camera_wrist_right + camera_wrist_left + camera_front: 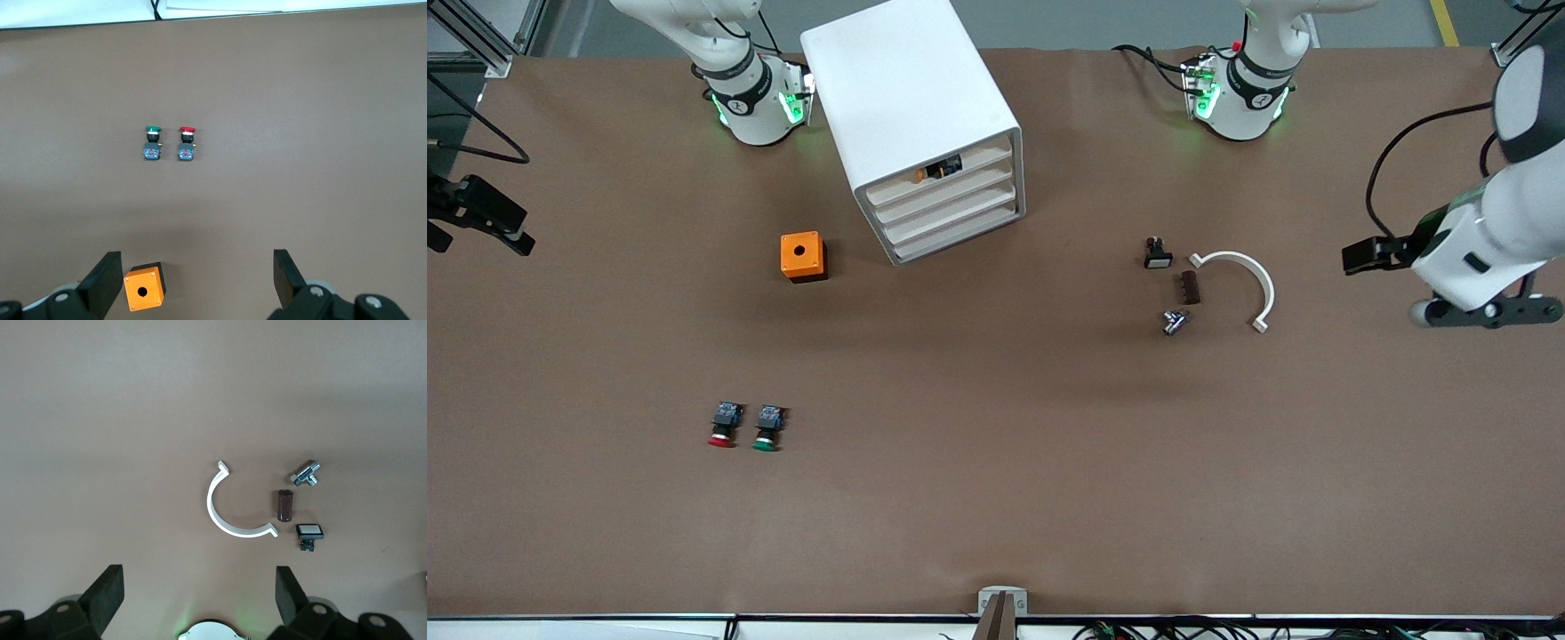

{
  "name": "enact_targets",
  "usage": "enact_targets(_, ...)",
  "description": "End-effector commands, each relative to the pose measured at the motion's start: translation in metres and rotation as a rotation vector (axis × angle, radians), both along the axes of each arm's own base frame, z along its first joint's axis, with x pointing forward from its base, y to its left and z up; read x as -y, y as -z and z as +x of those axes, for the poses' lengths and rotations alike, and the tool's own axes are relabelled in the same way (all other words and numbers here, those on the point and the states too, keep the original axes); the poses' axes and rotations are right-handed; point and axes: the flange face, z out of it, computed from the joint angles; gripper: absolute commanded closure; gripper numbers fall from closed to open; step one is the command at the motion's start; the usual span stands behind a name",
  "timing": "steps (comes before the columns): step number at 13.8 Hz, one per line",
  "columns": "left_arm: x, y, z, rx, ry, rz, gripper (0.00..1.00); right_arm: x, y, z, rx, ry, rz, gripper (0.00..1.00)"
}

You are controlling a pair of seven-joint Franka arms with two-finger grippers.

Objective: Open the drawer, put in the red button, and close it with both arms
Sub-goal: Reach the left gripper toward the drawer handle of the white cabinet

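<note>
Status: nothing done yet. Open, load and two-arm close are all left to do.

Right gripper hangs over the right arm's end of the table, fingers wide apart, empty. Red button lies on the table at roughly 5 o'clock from it in the front view, well apart, with the green button just beside it. Orange box sits at about 1 o'clock from the buttons.

Drawer looks fully shut in the cabinet.

Left gripper is over the left arm's end, fingers apart, empty. The drawer is at about 9 o'clock from it, well apart.
</note>
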Motion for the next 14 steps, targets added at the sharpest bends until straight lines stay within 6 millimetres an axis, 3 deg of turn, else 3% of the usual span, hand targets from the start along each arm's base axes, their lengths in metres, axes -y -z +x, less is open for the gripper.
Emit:
enact_targets(1,0.021,0.011,0.015,-0.005,0.025,0.007,0.0,0.001,-0.001,0.001,0.001,-0.003,-0.02,0.0)
enact_targets(4,0.051,0.036,0.021,-0.015,-0.005,0.011,0.0,0.0,0.002,0.001,-0.007,-0.002,-0.017,0.0)
enact_targets(9,0.133,0.095,0.021,-0.06,-0.218,0.025,0.0,-0.002,0.002,0.001,-0.013,0.0,-0.011,0.0)
enact_targets(12,0.196,0.133,0.004,-0.168,-0.352,0.002,0.0,-0.002,0.005,0.003,-0.017,-0.002,-0.01,0.0)
enact_targets(14,0.238,0.156,-0.013,-0.246,-0.479,0.018,0.0,-0.003,0.019,0.012,-0.043,-0.013,-0.011,0.0)
